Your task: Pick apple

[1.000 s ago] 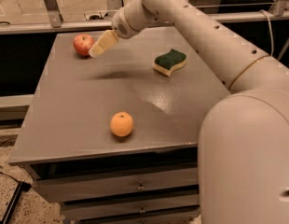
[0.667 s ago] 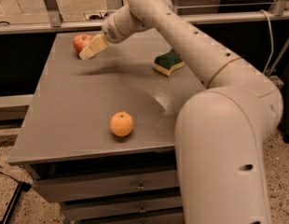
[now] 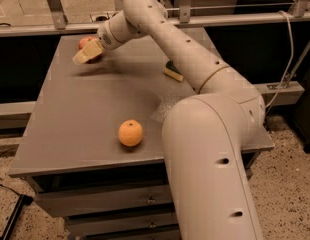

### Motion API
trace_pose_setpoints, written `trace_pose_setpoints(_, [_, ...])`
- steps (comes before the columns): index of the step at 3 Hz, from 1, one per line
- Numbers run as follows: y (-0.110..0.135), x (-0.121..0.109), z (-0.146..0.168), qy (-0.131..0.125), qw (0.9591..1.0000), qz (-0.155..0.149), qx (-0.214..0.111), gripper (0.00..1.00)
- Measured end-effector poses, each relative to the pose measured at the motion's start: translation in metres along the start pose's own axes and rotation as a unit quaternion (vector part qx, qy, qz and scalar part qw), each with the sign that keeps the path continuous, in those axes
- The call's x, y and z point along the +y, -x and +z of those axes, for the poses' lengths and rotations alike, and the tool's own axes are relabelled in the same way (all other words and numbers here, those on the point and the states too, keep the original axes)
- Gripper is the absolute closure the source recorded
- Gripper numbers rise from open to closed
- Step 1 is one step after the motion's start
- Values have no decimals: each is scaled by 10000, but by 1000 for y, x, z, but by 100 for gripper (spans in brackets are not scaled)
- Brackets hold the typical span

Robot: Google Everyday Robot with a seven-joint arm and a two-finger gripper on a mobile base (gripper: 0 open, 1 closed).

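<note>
apple (image 3: 85, 42): far left corner of the table (image 3: 65, 134), only its red top showing behind the gripper (image 3: 84, 55). a second ago sat in plain view with the gripper just to its right; now overlapped from the front and below, touching or very nearly so. cannot tell whether the gripper is open or shut (too much overlap at the contact), but it does not have hold of anything yet. not lifted yet, going by how low on the table it sits.

meaning for the task: reach looks all but done, grasp the step in hand. worth confirming a firm hold before raising, since glossy round skin may roll or slip out toward the table edge close by.

arm (image 3: 190, 64) swung further left than before, now hiding most of the sponge (image 3: 171, 72), of which only a green and yellow corner shows. orange (image 3: 130, 133) unmoved near the front edge, well apart from the work.

surface: plain grey tabletop, flat and matte, with drawers (image 3: 120, 204) beneath. room: metal rail (image 3: 275, 18) behind the table, cable (image 3: 289, 49) hanging at the right, speckled floor (image 3: 295, 194) below.
</note>
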State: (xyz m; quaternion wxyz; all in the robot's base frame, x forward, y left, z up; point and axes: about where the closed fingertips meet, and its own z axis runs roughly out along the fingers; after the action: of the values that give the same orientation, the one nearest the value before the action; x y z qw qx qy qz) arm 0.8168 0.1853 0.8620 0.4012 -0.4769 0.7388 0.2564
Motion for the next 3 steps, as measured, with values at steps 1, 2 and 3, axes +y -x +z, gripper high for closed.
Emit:
trace_pose_setpoints(1, [-6, -8, 15, -116, 9999, 47, 52, 18])
trace_pose_setpoints(2, [-11, -19, 18, -271, 9996, 82, 18, 40])
trace_pose_setpoints(3, [-9, -25, 10, -373, 9992, 46, -129, 63])
